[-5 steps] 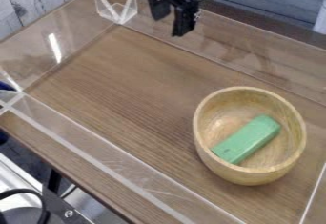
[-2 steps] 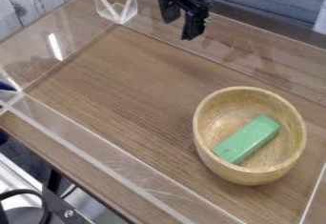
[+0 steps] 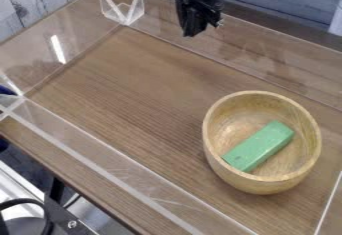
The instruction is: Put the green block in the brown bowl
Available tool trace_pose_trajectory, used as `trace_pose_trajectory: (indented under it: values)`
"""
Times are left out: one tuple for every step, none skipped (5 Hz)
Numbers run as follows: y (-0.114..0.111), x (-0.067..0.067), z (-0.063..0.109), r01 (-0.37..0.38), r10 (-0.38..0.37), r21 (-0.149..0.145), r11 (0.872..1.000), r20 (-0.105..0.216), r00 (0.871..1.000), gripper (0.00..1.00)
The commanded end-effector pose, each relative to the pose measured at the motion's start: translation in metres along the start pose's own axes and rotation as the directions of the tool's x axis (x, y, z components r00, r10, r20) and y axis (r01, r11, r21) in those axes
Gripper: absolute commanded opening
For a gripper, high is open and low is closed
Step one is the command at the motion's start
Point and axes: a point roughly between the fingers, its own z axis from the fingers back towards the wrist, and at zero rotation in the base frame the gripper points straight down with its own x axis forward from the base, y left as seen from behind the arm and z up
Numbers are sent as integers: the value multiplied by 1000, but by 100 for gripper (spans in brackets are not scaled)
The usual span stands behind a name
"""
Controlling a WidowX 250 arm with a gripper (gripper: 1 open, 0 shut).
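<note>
The hand (image 3: pixel 197 23) is seen at the far edge of the surface (image 3: pixel 127 94), pointed down, its fingers drawn together with nothing between them. It is held well apart from the bowl (image 3: pixel 262 142), which is set at the near right. The block (image 3: pixel 258 145) is found lying inside the bowl, slanted across its bottom. Clear walls (image 3: pixel 40 54) are raised around the surface.

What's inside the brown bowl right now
The green block lies inside the brown bowl, resting slantwise on its bottom. Nothing else shows in there. The patch of bowl floor directly under the block is covered, so it cannot be seen.
</note>
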Motion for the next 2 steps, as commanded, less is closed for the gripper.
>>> trace_pose_trajectory:
  values:
    - [-10,6,24,71,-71,3,997,34,997,0]
    - [-27,7,32,152,-152,-21,988,21,988,0]
